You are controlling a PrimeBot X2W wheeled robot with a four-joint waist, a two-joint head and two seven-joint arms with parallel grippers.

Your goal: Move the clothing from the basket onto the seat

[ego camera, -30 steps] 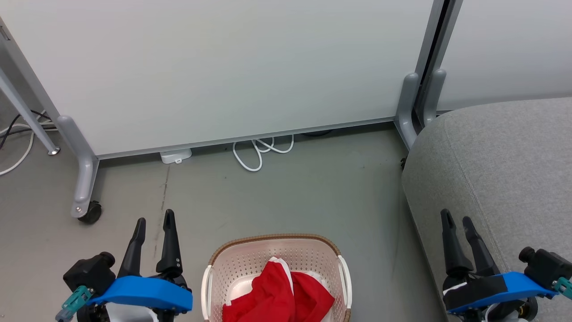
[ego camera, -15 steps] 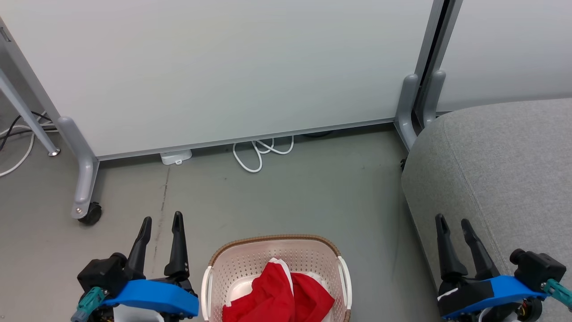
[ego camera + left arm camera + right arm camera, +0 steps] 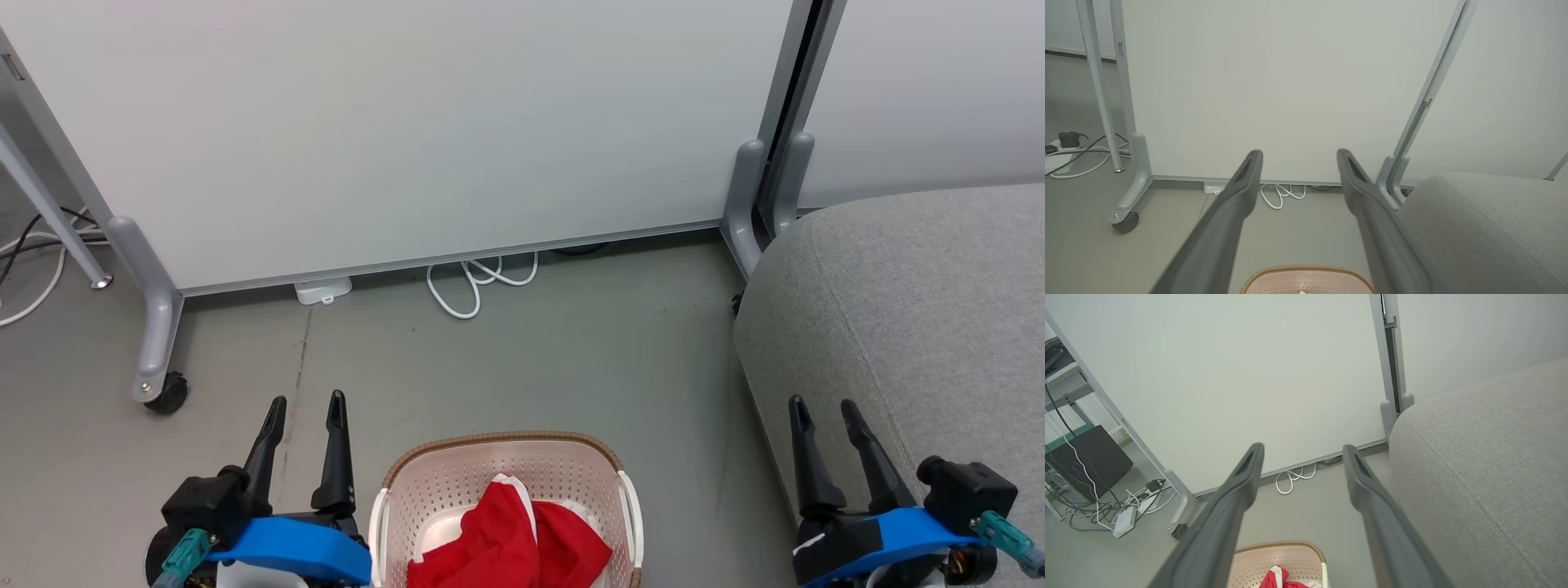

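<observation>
White partition panel (image 3: pixel 408 122) upright beyond basket (image 3: pixel 457 482). Grey seat (image 3: pixel 922 310) right of basket, apart from it. Basket cream, perforated, brown rim. Clothing (image 3: pixel 506 539), red with white trim, heaped inside basket. Left gripper (image 3: pixel 308 402) just left of basket, fingers spread, empty. Right gripper (image 3: pixel 820 404) right of basket, over seat edge, fingers spread, empty. White cable (image 3: pixel 469 286) coiled beyond basket, at panel foot.

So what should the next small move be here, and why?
Probably swing the left gripper over the basket and down toward the clothing. Both grippers are open and empty, the left one hangs just beside the basket, the right gripper by the seat, and the red fabric lies heaped inside.
</observation>
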